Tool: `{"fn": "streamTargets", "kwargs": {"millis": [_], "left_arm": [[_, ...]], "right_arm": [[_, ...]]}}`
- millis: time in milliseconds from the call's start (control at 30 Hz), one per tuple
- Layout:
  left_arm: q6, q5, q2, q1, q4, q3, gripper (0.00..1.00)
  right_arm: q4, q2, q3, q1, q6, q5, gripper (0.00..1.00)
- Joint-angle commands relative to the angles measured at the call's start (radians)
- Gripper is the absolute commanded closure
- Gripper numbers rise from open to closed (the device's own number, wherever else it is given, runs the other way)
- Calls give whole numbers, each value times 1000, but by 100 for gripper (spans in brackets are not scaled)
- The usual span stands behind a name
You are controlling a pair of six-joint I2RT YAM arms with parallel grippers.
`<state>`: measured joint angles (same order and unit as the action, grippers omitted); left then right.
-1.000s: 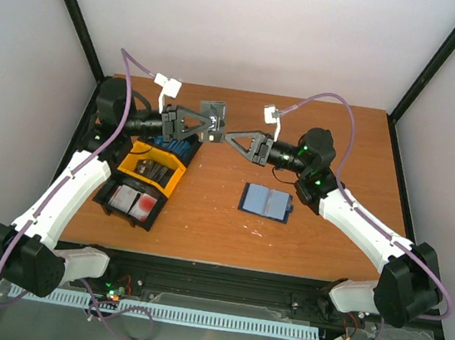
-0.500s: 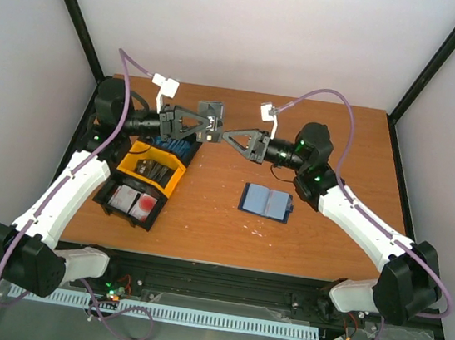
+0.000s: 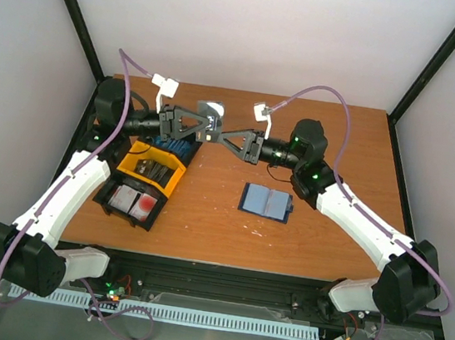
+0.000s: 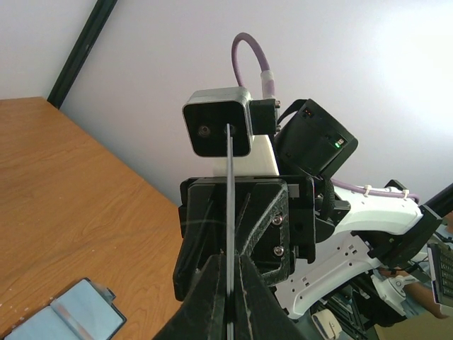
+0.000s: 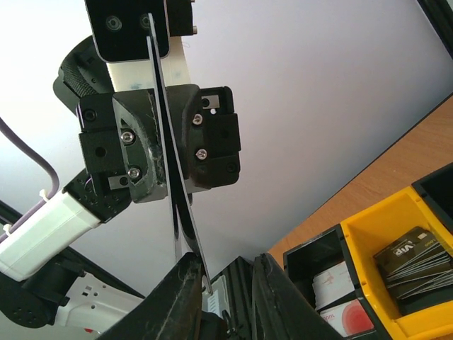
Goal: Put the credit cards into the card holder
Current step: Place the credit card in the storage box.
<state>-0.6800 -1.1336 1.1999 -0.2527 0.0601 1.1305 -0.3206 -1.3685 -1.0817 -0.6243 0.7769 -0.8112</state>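
My left gripper (image 3: pixel 209 126) is shut on a dark grey credit card (image 3: pixel 212 110) and holds it upright in the air above the table's back. The left wrist view shows the card edge-on (image 4: pixel 230 205) between the closed fingers (image 4: pixel 212 290). My right gripper (image 3: pixel 220 134) faces it, open, with the card's free edge (image 5: pixel 185 234) between its jaws, close to one finger (image 5: pixel 185 283). The card holder (image 3: pixel 266 201) lies open on the table, pale blue inside, below the right arm; its corner also shows in the left wrist view (image 4: pixel 67 317).
A black-and-yellow tray (image 3: pixel 133 156) stands at the left. It holds white cards with red blotches (image 5: pixel 345 299) and dark cards (image 5: pixel 414 258). The wooden table (image 3: pixel 204 217) ends at black frame posts and white walls.
My right gripper has moved left until its open jaws reach around the card's edge. The card in the left gripper has turned slightly. The left arm has stayed in place.
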Motion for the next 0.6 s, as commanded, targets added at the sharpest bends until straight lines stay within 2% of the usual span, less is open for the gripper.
{"fn": "streamTargets", "kwargs": {"millis": [0,133,233,367,500,567], "left_arm": [[-5,-12,-8,-7,34,-1,100],[-23,-43,-6,-7,59,-6,99],[-58,-96,4,-7,94,-4,99],[-74,-101,8,-5,91,14,99],[-83,-58,20,29,34,36,99],[-125,-78,26,69,65,14,98]], "right_arm": [[33,-21,-38,-29,-36,11,78],[-27,-28,-32,-30,-5,-6,77],[-180,-59,-25,-30,83,-71,75],[-399,-126,-39,-30,229,-139,75],[-520,-168,-52,-29,311,-136,90],[-534,-174,-50,-28,329,-114,97]]}}
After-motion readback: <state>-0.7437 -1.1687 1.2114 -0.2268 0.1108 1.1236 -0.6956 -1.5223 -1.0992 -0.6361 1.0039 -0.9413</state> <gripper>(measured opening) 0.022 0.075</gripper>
